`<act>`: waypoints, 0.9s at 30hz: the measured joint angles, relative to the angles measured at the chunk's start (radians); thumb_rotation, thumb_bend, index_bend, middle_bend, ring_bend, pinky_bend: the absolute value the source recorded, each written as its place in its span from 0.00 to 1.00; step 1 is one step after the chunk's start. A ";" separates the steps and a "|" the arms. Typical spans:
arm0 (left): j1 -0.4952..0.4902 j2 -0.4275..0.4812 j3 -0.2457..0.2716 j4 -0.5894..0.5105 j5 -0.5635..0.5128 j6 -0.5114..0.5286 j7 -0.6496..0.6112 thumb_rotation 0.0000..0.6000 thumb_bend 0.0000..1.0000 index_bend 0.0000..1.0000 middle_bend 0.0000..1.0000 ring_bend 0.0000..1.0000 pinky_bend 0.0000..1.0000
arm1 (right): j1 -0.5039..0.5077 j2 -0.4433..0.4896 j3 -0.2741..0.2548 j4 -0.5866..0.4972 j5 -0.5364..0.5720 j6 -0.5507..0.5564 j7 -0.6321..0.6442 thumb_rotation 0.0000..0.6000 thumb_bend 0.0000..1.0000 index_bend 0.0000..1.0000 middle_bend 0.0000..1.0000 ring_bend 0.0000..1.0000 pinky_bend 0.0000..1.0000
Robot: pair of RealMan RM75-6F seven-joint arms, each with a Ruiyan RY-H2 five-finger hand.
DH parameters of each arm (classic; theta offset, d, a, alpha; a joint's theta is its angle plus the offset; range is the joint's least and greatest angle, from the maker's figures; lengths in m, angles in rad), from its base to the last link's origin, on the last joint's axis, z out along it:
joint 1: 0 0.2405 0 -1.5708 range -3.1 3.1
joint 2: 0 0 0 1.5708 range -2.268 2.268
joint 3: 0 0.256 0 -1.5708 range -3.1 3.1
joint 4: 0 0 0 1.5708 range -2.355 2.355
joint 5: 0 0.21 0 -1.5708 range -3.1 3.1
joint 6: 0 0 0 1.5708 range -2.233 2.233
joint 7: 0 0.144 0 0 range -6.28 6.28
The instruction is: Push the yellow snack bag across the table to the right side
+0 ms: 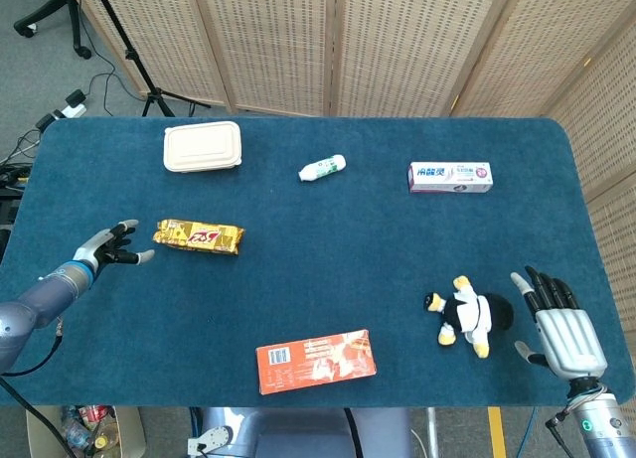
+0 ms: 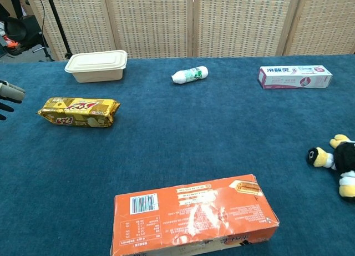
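Observation:
The yellow snack bag (image 1: pixel 198 237) (image 2: pixel 79 111) lies flat on the left part of the blue table. My left hand (image 1: pixel 107 247) (image 2: pixel 8 95) hovers just left of the bag with fingers spread, holding nothing and a short gap from the bag's left end. In the chest view only its fingertips show at the left edge. My right hand (image 1: pixel 561 324) hovers open over the front right corner, fingers spread, beside a stuffed penguin; the chest view does not show it.
A beige lunch box (image 1: pixel 203 146) sits back left, a small white bottle (image 1: pixel 322 167) mid-back, a toothpaste box (image 1: pixel 450 177) back right. A stuffed penguin (image 1: pixel 465 313) lies front right and an orange box (image 1: pixel 316 360) front centre. The table's front edge (image 1: pixel 149 406) is close.

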 measured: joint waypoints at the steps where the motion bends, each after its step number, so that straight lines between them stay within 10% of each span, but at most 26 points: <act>1: 0.000 -0.004 -0.001 0.004 0.008 0.000 -0.011 1.00 0.33 0.00 0.00 0.00 0.01 | 0.000 0.000 0.000 0.000 0.000 0.000 0.000 1.00 0.23 0.01 0.00 0.00 0.08; 27: -0.029 -0.126 0.000 0.097 0.186 0.015 -0.193 1.00 0.32 0.00 0.00 0.00 0.01 | -0.001 0.000 -0.002 0.000 -0.005 0.000 0.005 1.00 0.24 0.01 0.00 0.00 0.08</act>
